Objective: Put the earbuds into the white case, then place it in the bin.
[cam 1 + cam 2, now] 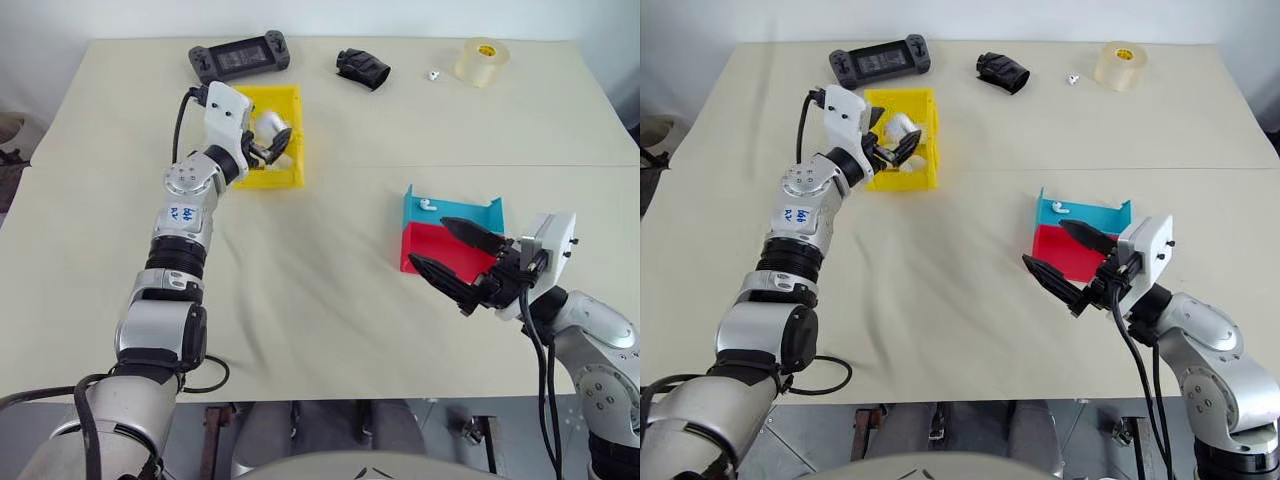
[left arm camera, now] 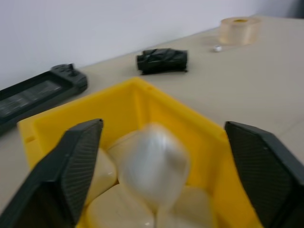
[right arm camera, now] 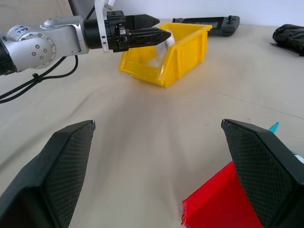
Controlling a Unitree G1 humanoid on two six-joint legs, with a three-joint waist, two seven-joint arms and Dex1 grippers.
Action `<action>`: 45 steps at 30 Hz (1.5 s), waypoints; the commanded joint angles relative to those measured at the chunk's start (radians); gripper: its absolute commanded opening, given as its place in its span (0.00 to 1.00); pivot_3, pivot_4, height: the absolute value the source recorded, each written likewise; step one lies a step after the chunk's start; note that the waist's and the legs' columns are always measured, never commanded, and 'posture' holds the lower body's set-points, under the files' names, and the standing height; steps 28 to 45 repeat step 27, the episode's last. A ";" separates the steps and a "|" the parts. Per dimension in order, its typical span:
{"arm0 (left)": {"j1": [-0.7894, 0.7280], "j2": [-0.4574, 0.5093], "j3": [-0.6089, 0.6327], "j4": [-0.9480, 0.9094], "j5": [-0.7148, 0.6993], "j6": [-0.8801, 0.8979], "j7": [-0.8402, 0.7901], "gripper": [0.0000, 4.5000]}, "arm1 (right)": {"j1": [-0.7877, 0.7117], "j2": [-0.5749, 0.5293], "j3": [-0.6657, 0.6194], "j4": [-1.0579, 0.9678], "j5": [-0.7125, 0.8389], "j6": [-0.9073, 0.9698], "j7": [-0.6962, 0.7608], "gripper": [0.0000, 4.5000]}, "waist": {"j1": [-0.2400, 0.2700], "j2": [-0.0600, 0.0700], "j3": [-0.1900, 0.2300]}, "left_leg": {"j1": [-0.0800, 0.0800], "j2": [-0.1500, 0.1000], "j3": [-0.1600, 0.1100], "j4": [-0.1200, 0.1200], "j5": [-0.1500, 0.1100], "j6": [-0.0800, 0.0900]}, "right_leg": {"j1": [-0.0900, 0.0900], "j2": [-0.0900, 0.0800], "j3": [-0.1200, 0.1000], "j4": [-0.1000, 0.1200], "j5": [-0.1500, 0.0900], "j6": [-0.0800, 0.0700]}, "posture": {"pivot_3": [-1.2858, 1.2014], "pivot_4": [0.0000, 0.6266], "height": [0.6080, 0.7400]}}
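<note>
The yellow bin (image 1: 268, 178) stands at the far left of the table and holds several white cases (image 2: 118, 211). My left gripper (image 1: 278, 143) hovers open just over the bin. One white case (image 2: 154, 164) appears blurred between the spread fingers, touching neither, above the cases in the bin. My right gripper (image 1: 428, 241) is open and empty, hanging over the red tray (image 1: 450, 255) at the right. One tiny white earbud (image 1: 427, 204) lies on the blue tray (image 1: 460, 212). Another tiny earbud (image 1: 433, 74) lies on the table at the far side.
Along the table's far edge lie a black game controller (image 1: 240, 56), a crumpled black object (image 1: 362, 68) and a roll of clear tape (image 1: 482, 61). The red and blue trays stand joined at the right. Bare tabletop stretches between the bin and the trays.
</note>
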 commanded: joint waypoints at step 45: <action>0.963 0.350 0.236 -1.011 -0.344 0.231 -0.392 0.99 | 0.008 -0.113 -0.054 0.211 -0.103 -0.179 0.233 1.00 | -0.002 0.000 0.000 | 0.003 0.007 -0.005 0.000 -0.001 0.001 | 0.001 -0.001 0.003 0.001 0.000 -0.001 | 0.52 0.24 1.00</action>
